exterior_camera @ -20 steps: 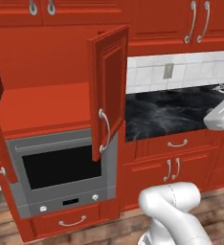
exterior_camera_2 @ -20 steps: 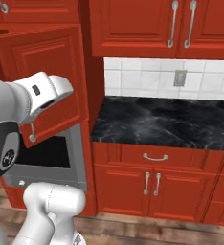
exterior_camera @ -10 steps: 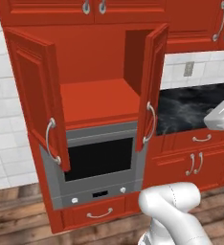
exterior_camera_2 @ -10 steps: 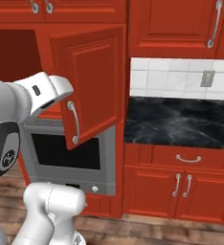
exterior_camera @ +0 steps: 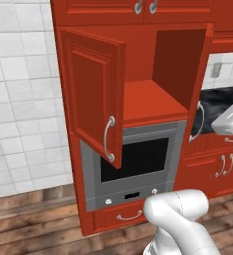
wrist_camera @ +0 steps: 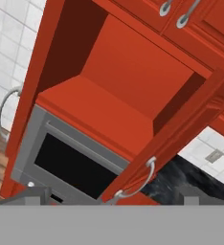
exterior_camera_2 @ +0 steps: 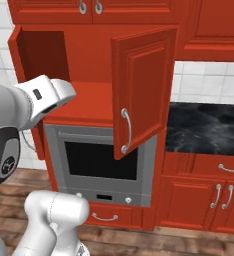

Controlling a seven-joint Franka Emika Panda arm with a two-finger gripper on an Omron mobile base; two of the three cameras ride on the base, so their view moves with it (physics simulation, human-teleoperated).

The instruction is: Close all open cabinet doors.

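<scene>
Gripper released and empty, the arm faces the cabinet above the oven, both cabinet doors ajar; next, seemingly, pushing one shut.

Two open cabinet doors, the left door and the right door, both just above one gray oven. One small drawer right under the oven. Two closed doors above the open cupboard.
</scene>
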